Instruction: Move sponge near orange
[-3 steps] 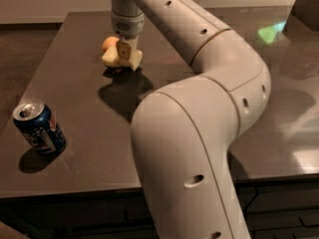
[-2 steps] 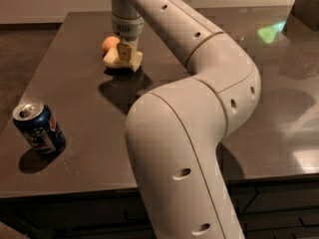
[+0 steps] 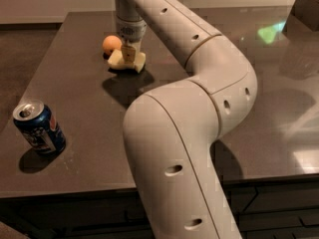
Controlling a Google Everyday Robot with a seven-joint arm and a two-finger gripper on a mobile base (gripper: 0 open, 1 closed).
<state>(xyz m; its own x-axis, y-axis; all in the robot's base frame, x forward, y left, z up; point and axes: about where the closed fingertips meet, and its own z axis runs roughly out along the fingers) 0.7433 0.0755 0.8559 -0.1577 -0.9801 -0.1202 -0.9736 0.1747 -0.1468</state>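
Observation:
The pale yellow sponge is at the far left part of the dark table, directly to the right of the small round orange and almost touching it. My gripper comes straight down from the white wrist onto the middle of the sponge and is opening, with one cream finger crossing the sponge's front face. The sponge sits at table level. Its far side is hidden behind the gripper.
A blue soda can stands upright near the table's front left edge. My large white arm bends across the middle of the view and hides the table centre. A dark object stands at the far right corner.
The gripper and the sponge have shifted slightly toward the near side, staying beside the orange. The arm's elbow has swung slightly left. More of the orange shows now.

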